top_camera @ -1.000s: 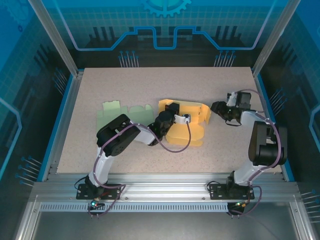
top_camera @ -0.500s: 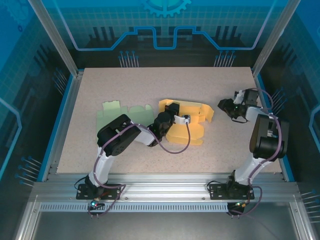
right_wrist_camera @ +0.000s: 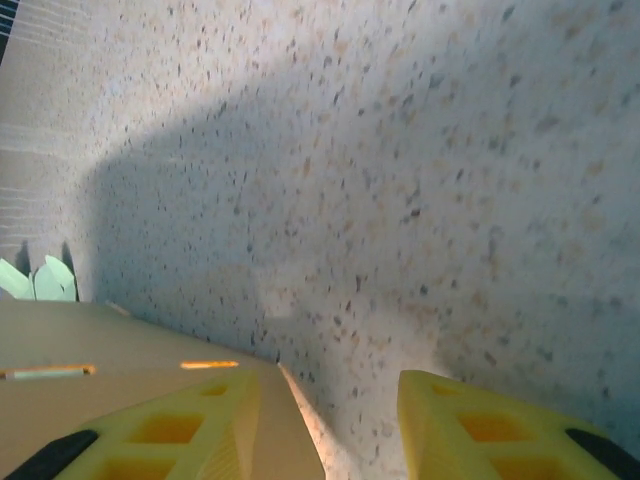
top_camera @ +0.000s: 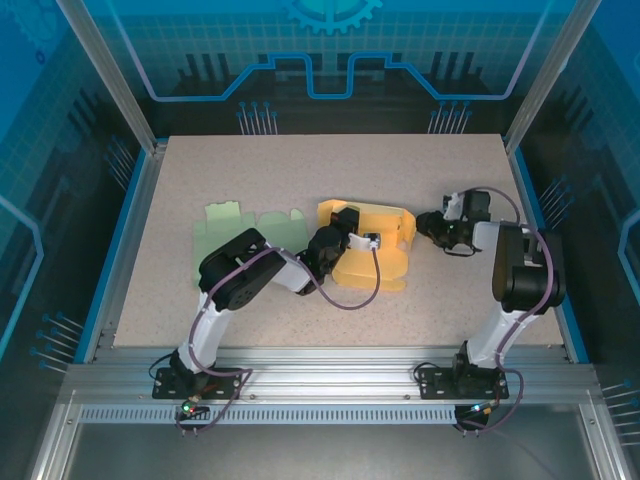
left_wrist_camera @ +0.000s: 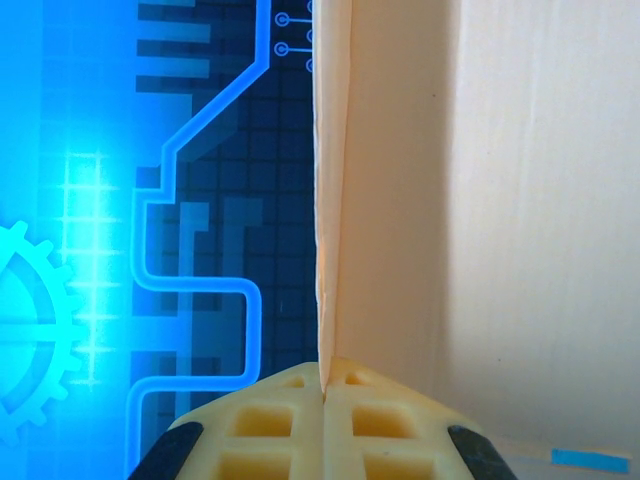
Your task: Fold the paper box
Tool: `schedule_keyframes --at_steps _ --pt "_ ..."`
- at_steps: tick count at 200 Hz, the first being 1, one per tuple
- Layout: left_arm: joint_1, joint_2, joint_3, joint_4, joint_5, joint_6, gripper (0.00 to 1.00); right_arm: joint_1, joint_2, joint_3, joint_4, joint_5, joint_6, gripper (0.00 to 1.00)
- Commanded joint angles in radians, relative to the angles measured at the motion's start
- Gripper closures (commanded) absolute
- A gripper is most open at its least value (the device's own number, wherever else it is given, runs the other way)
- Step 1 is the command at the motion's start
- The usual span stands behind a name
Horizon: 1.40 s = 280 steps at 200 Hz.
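An orange paper box [top_camera: 378, 255] lies partly folded at the table's middle. My left gripper [top_camera: 343, 222] is shut on one of its upright panels. In the left wrist view the panel [left_wrist_camera: 450, 200] rises edge-on out of the closed pads [left_wrist_camera: 290, 420]. My right gripper [top_camera: 422, 223] is at the box's right flap, open. In the right wrist view the flap [right_wrist_camera: 120, 360] lies against the left finger [right_wrist_camera: 190, 430], and its corner reaches into the gap. The other finger [right_wrist_camera: 480, 420] stands apart over bare table.
A flat pale green paper sheet [top_camera: 250, 228] lies left of the box, partly under the left arm; its tips [right_wrist_camera: 40, 280] show in the right wrist view. Blue rails [top_camera: 118, 245] edge the speckled table [top_camera: 330, 165]. Free room lies behind the box.
The right gripper swung out to the right, then came back left to the box's right flap, its jaws a little narrower. The left gripper kept its hold.
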Motion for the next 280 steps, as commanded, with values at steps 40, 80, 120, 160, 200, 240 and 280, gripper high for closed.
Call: schedule_keyframes --at_steps 40,80,120,160,200,240,280 --pt "-0.004 0.035 -0.014 0.036 0.026 0.030 1.00 0.076 -0.134 -0.103 0.027 0.055 0.000 0.56" --pt "-0.002 0.039 -0.017 0.038 0.032 0.036 1.00 0.120 -0.161 -0.117 0.021 0.089 -0.020 0.53" --pt "-0.002 0.038 -0.022 0.034 0.040 0.041 1.00 0.160 -0.165 -0.118 0.037 0.126 -0.038 0.51" --pt "-0.002 0.036 -0.023 0.021 0.050 0.035 1.00 0.205 -0.160 -0.112 0.060 0.190 -0.067 0.47" --pt "-0.002 0.026 -0.021 -0.005 0.053 0.016 1.00 0.237 -0.179 -0.126 0.083 0.223 -0.081 0.44" --pt "0.004 0.015 -0.020 -0.011 0.057 0.002 1.00 0.259 -0.221 -0.160 0.093 0.250 -0.085 0.41" --pt "0.004 0.009 -0.021 -0.017 0.058 0.004 1.00 0.269 -0.233 -0.155 0.084 0.269 -0.095 0.40"
